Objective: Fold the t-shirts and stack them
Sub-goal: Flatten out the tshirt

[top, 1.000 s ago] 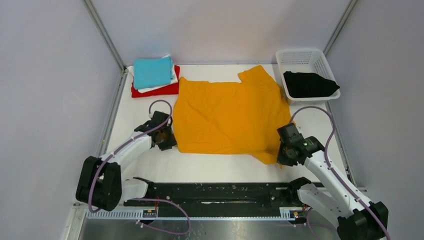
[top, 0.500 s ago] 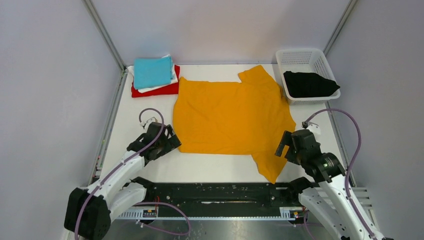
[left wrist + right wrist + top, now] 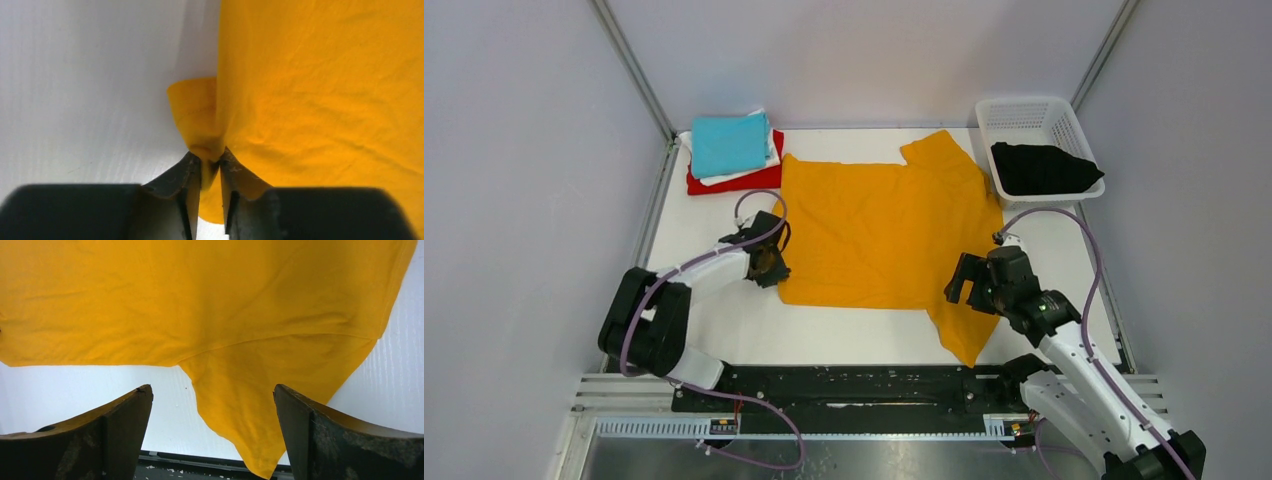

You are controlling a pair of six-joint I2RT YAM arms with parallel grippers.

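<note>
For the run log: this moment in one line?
left fingers shut on orange t-shirt edge | right fingers open near its sleeve

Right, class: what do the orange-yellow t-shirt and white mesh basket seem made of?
Orange-yellow short-sleeved t-shirt: soft matte cloth, probably cotton knit; it wrinkles and bunches where pinched. White mesh basket: apparently rigid plastic, smooth; regular moulded holes, stiff rim.

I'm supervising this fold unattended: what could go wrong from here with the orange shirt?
The left hand pinches only a small bunch at the edge of the orange t-shirt; a pull might slip it free. The right hand hangs open over the near sleeve, holding nothing, so a one-sided lift could drag the cloth askew.
</note>
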